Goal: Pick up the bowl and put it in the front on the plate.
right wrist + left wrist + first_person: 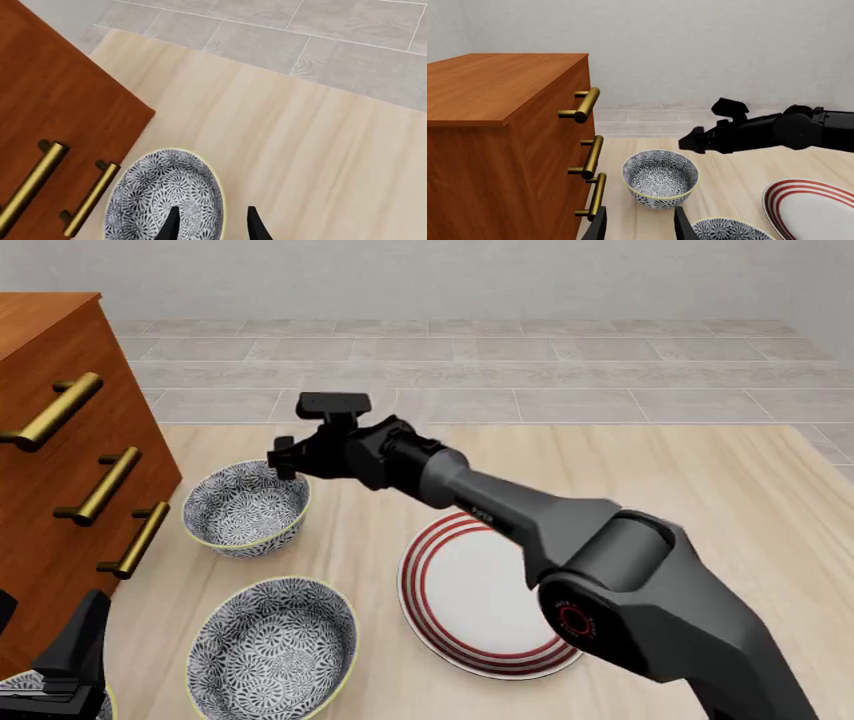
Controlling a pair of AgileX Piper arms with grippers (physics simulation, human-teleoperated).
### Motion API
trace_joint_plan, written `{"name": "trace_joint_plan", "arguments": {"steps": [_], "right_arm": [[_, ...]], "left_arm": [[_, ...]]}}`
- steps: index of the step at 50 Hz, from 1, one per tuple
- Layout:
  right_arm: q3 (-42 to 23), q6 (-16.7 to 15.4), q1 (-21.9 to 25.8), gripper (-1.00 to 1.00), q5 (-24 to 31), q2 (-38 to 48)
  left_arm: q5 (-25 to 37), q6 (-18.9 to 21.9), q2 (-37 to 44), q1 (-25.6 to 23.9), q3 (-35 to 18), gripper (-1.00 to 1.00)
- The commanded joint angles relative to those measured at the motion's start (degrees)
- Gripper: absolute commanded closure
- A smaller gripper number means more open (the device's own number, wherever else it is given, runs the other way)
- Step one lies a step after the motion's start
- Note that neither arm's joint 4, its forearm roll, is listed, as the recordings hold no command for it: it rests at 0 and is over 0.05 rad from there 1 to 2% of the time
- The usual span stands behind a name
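Reaching across from the right side of the front view, the right arm (534, 525) stretches toward about ten o'clock over the light wooden table (667, 480), its right gripper (283, 462) poised above the far bowl (246, 508), at that bowl's rim on the side toward the plate. Right wrist view: two dark fingertips (171, 224) stand apart with a clear gap, one over the bowl's patterned inside, the other outside its pale yellow rim; jaws parted, nothing held. Whether the tips touch the rim, cannot tell. Far bowl sits upright on the table just beside the wooden drawer cabinet (54, 450), next to its brass handles (96, 486). Red-ringed plate (474, 595) lies flat at about four o'clock from that bowl, apart from it, partly under the arm. Second bowl (272, 648) of the same blue-grey floral pattern sits nearer the camera, close beside the plate at its nine o'clock. Sliver of a third patterned bowl (27, 690) shows at the lower left corner. Left gripper (639, 225) low at the near left of the table; left wrist view shows its two fingers spread, empty, pointing toward the far bowl.
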Motion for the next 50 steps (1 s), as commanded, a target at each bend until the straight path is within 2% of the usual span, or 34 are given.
{"name": "trace_joint_plan", "arguments": {"steps": [1, 50], "right_arm": [[-2.85, 0.34, -0.01, -1.00, 0.91, 2.68], [-2.57, 1.60, 1.45, -1.00, -0.74, 7.97]], "left_arm": [[0.00, 0.00, 0.00, 0.00, 0.00, -1.00], [0.00, 0.00, 0.00, 0.00, 0.00, -1.00]]}}
